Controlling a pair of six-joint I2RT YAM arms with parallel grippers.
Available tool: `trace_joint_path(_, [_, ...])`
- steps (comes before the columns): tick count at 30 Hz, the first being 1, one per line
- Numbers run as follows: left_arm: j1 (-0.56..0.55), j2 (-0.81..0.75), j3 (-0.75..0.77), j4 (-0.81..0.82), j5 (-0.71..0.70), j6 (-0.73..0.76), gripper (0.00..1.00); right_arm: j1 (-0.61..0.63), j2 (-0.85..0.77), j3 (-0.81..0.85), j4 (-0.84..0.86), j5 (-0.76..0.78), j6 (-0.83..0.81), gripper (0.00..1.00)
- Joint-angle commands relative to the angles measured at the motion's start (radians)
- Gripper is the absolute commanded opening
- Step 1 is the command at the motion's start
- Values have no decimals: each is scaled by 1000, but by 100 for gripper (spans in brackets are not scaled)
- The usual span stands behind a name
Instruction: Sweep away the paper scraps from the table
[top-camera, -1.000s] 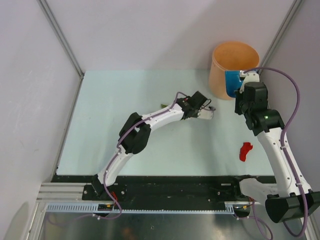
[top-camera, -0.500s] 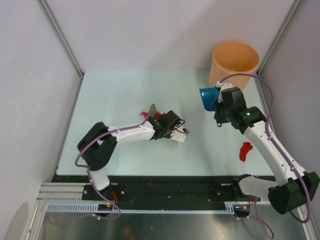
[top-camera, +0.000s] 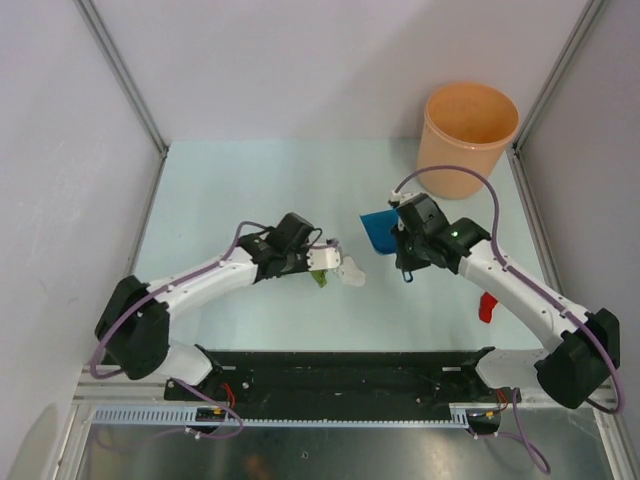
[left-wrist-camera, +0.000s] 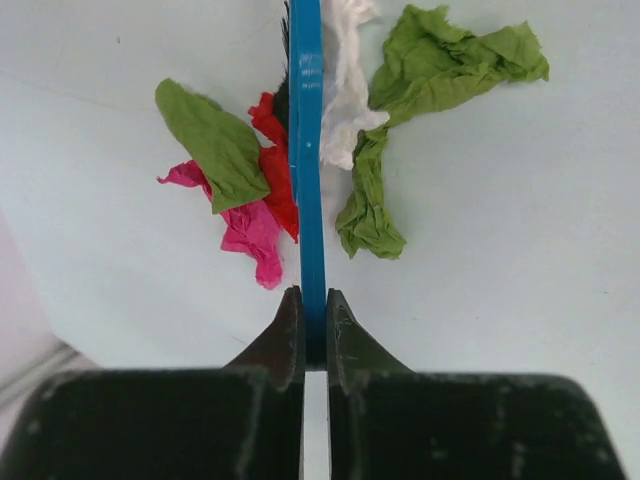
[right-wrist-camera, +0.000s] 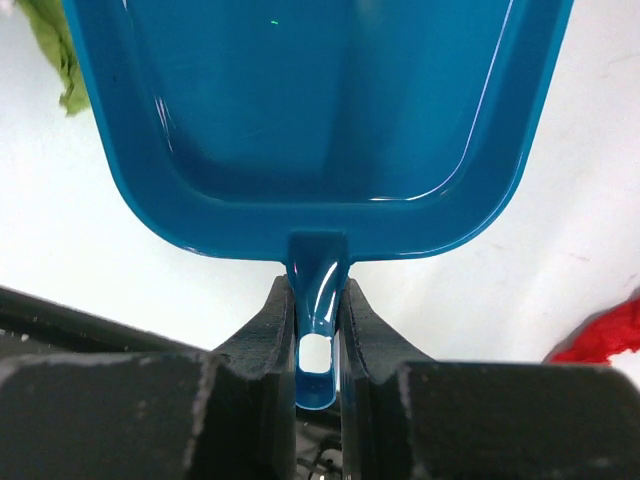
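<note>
Dustpan (top-camera: 378, 230) now near paper scraps (left-wrist-camera: 215, 140), right gripper (right-wrist-camera: 317, 290) tight on its handle; left gripper (left-wrist-camera: 314, 300) tight on brush (left-wrist-camera: 306, 150)

Left gripper (left-wrist-camera: 313, 303) tight on blue brush (left-wrist-camera: 306, 150), paper scraps (left-wrist-camera: 218, 146) on both sides

We could read no lettering, brand, number or sign in any view. There was none on the pale mint-green rectangular table (top-camera: 200, 190), the crumpled paper scraps (left-wrist-camera: 222, 150), the glossy blue plastic dustpan (right-wrist-camera: 320, 100) filling the top of the right wrist view, or the round orange plastic bucket (top-camera: 470, 155) at the overhead view's upper right.
</note>
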Motion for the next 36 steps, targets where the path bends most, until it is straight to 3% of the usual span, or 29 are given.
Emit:
trace_joint_path(1, [70, -90, 68, -70, 126, -177, 0, 96, 31, -7, -64, -30, 67, 0])
trace_joint_path(9, [202, -113, 155, -75, 235, -302, 0, 239, 146, -64, -127, -109, 111, 0])
trace_joint_path(16, [202, -35, 210, -93, 412, -417, 0, 286, 269, -64, -169, -205, 127, 0])
trace_joint_path(22, [191, 79, 319, -104, 478, -489, 0, 352, 294, -67, -227, -168, 202, 0])
trace_joint_path(33, [130, 179, 295, -176, 561, -481, 0, 310, 395, -88, -77, -76, 165, 0])
trace_joint_path(36, [130, 160, 290, -213, 675, -478, 0, 293, 410, -87, 7, -59, 151, 0])
